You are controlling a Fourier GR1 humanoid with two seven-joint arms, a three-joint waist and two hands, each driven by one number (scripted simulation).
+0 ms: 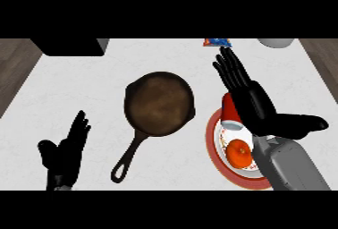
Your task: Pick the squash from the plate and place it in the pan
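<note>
An orange squash point(239, 152) lies on a red-rimmed white plate point(220, 154) at the right of the counter. My right hand point(254, 100) hovers over the plate's far side with its fingers straight and pointing away from me, thumb out to the right; it covers part of the plate and holds nothing. A red and white thing point(230, 114) sits at the plate's far end, partly under that hand. The dark brown pan point(159, 103) stands left of the plate, its handle point(128, 159) pointing toward me. My left hand point(65, 150) rests open at the lower left.
A black box point(71, 46) stands at the counter's far left corner. A blue and orange packet point(218, 42) and a white round object point(276, 42) lie along the far edge. Dark wood floor shows beyond both counter sides.
</note>
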